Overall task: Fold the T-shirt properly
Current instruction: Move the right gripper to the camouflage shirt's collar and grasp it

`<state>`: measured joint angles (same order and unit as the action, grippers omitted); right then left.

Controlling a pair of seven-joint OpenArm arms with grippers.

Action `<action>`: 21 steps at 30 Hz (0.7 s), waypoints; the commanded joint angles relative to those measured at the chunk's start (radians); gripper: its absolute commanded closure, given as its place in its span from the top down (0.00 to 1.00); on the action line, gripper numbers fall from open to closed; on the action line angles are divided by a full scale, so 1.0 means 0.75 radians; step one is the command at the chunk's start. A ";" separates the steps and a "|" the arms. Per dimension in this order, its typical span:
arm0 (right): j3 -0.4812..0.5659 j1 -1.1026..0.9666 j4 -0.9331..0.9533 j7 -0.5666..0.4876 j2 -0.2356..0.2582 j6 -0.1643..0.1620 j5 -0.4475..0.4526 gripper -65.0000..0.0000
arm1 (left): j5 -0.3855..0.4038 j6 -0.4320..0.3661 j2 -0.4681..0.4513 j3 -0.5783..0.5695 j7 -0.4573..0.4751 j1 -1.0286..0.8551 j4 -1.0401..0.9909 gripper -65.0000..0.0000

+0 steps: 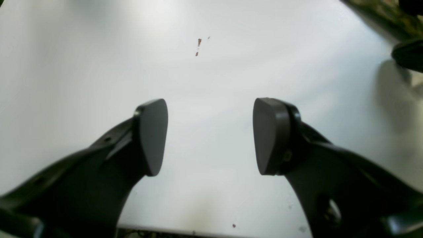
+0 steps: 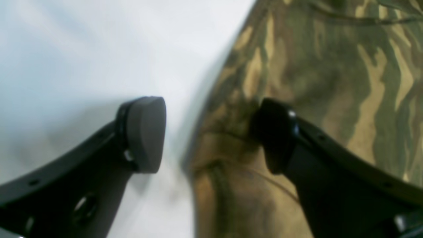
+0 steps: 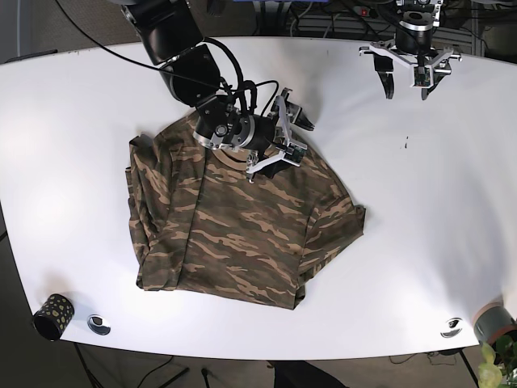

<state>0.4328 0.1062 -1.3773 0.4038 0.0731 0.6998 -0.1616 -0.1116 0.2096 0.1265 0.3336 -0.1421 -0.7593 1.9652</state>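
- The camouflage T-shirt [image 3: 234, 222] lies spread on the white worktop [image 3: 420, 210], left of centre, with its left sleeve already folded inward.
- The right gripper [image 3: 279, 139] hangs over the shirt's far right shoulder edge with its jaws spread; in the right wrist view one pad sits above bare worktop and the other above cloth, so the hem lies between them.
- To do this step well, I judge it should come down squarely on that edge, pinch only the shoulder layer, and lift cleanly before carrying it across.
- The left gripper [image 3: 406, 75] hovers at the far right, jaws apart and holding nothing, well apart from the shirt.
- The worktop is smooth and glossy; a patterned cup [image 3: 52, 314] stands at the near left corner, and cables run behind the far edge.
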 commanded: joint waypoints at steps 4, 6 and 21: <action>-0.056 0.031 0.031 -0.116 0.016 -0.002 0.014 0.65 | 0.009 -0.004 -0.022 0.008 0.029 0.019 0.022 0.58; -0.093 0.031 0.039 -0.124 0.012 -0.002 0.014 0.65 | 0.009 -0.004 -0.051 0.002 0.027 0.023 0.022 0.58; -0.103 0.019 -0.018 -0.116 -0.029 -0.002 0.014 0.00 | 0.009 -0.004 -0.076 0.004 -0.022 0.072 0.014 0.58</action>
<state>0.3546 0.1028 -1.3426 0.3382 0.0612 0.6891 -0.1627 -0.1116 0.2092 0.0814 0.3359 -0.1585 -0.6941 1.9633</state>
